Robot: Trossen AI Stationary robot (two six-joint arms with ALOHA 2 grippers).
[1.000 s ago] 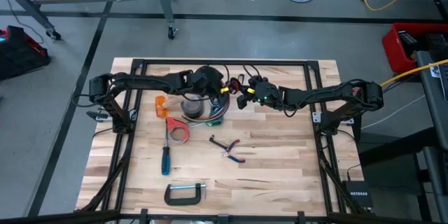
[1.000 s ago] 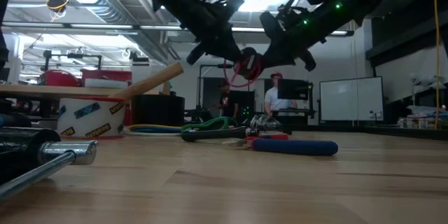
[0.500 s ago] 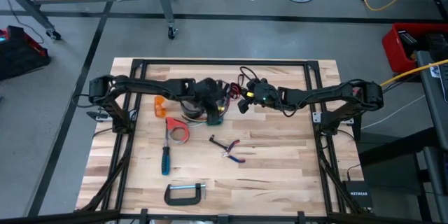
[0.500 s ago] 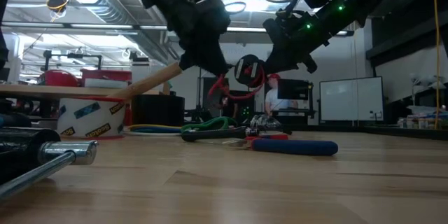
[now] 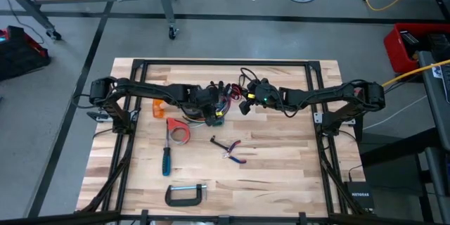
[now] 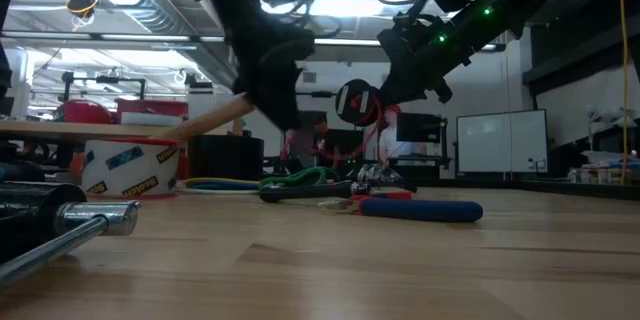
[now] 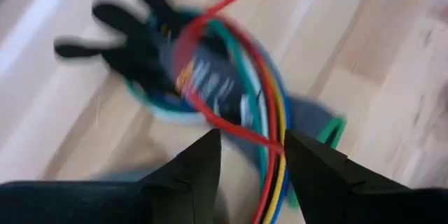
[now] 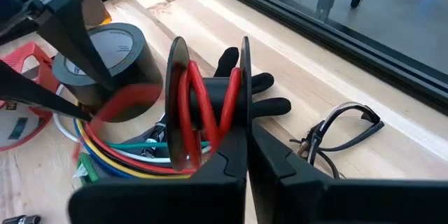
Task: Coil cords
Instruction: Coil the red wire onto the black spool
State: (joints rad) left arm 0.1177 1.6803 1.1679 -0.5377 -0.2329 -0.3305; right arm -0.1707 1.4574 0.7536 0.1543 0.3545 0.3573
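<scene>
My right gripper [image 8: 248, 143] [image 5: 245, 103] is shut on a small black reel [image 6: 355, 102] wound with the red cord [image 8: 203, 105], held above the table's far middle. A strand of that red cord [image 7: 241, 129] runs down across the gap of my open left gripper [image 7: 252, 140] [image 5: 214, 110]. That gripper hangs over a bundle of coloured cords [image 7: 269, 161] beside the grey tape roll [image 8: 105, 49]. A pair of safety glasses lies on the table near the far edge. My left gripper has the red strand [image 7: 241, 129] crossing in front of its open fingers; whether it touches them I cannot tell. My right gripper pinches one flange of the reel at its rim [image 8: 245, 115] between its two fingers. It comes from the table's right, slanting down. The reel is clear of the table.
A black glove [image 8: 255, 94] lies under the reel. Toward the near edge lie a red tape dispenser [image 5: 179, 131], a blue-handled screwdriver [image 5: 166, 160], red-handled pliers [image 5: 233, 152] and a C-clamp [image 5: 186, 195]. People stand in the room behind, in the low view.
My left gripper has opened and let go of the red cord. It has sunk toward the tape roll and the table's near edge, tipping more steeply down. The red loop it held has dropped slack and now hangs from the reel. My right gripper has stayed put with the reel.
</scene>
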